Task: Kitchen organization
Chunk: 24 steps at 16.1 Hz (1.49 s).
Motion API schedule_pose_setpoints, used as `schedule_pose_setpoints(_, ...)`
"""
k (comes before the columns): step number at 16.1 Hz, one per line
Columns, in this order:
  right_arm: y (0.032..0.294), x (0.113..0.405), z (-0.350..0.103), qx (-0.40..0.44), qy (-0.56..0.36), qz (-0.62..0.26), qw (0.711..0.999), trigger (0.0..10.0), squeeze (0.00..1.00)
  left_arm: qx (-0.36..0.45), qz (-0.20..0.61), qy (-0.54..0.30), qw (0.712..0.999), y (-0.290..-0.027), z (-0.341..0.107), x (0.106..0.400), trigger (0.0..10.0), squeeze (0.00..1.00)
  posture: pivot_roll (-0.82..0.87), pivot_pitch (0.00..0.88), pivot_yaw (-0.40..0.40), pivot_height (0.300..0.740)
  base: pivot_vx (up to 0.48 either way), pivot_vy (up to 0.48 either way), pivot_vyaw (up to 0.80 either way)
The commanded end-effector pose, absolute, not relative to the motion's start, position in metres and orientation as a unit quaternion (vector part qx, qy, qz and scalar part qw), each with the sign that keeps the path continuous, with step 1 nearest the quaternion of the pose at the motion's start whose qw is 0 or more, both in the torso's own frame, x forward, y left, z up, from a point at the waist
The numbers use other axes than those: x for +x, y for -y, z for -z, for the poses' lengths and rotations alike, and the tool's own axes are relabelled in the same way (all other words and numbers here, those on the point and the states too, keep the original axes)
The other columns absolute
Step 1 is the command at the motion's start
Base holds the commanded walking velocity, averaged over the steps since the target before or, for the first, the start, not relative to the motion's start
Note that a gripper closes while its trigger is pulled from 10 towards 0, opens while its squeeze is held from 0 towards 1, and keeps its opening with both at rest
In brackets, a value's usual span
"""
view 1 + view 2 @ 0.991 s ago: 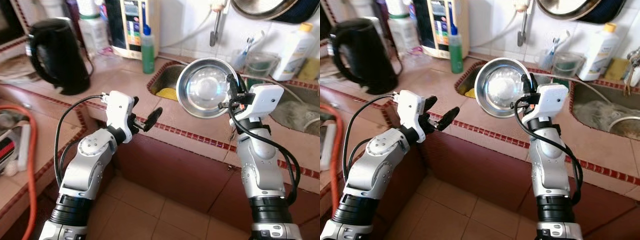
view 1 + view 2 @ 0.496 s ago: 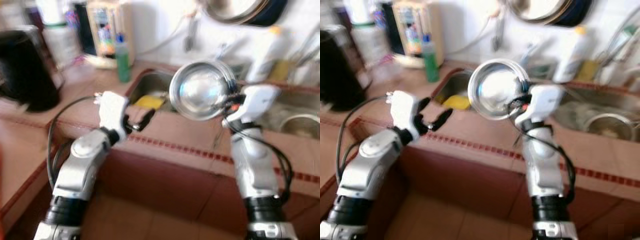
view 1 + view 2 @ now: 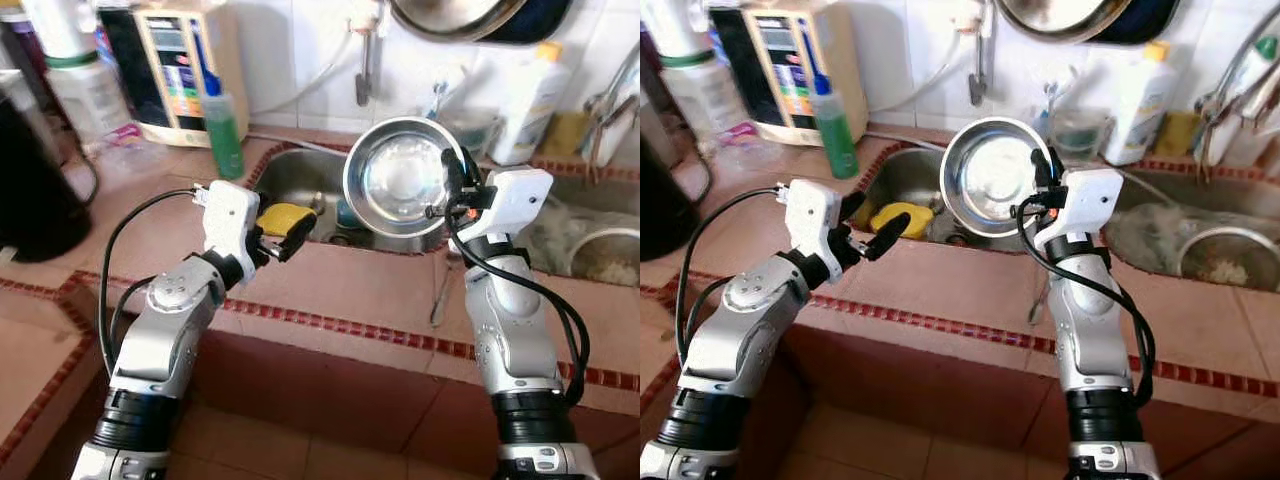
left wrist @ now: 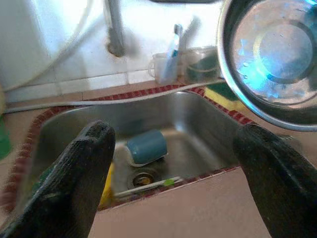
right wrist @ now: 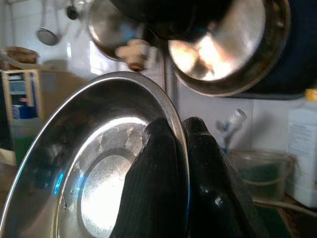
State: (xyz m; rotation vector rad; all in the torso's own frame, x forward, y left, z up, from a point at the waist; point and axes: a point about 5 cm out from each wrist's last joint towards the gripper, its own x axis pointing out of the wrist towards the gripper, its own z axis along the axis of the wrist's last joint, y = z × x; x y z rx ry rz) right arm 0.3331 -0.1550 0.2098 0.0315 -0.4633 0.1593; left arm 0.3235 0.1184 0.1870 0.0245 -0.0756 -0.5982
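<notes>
My left hand (image 3: 281, 232) hovers wide open over the tiled counter (image 3: 340, 290) by the sink; my right hand (image 3: 450, 185) pinches the round shiny steel bowl (image 3: 398, 178) by its rim, upright above the basin: light, stiff, probably slippery, so the rim pinch suits

A green bottle (image 3: 227, 135) stands on the tiled worktop (image 3: 340, 290) near the sink's (image 4: 79, 134) back left corner, just beside a cream appliance (image 3: 170, 60) against the wall. A white bottle (image 3: 528, 100) stands at the worktop's back edge. In the sink lie a blue cup (image 4: 146, 146) and a yellow sponge (image 3: 280, 213).
</notes>
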Motion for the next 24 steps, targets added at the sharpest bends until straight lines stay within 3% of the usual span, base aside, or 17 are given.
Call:
schedule_pose_setpoints(1,0.1613,0.3326,-0.2163,0.013,0.244,-0.072,0.967,10.0,0.00,0.015,0.306,0.046,0.951,-0.1117,-0.1915,0.3222,10.0,0.00,-0.19,0.011,0.032,0.740,0.277,0.000,0.00)
schedule_pose_setpoints(5,0.1604,0.3338,-0.2137,0.015,0.232,-0.071,0.970,10.0,0.00,0.015,0.309,0.044,0.950,-0.1101,-0.1908,0.3214,10.0,0.00,-0.19,0.011,0.032,0.740,0.278,0.000,-0.49)
schedule_pose_setpoints(24,0.1611,0.3360,-0.2081,0.016,0.214,-0.069,0.974,10.0,0.00,0.010,0.314,0.035,0.949,-0.1099,-0.1891,0.3217,10.0,0.00,-0.19,0.000,0.034,0.740,0.256,0.000,0.00)
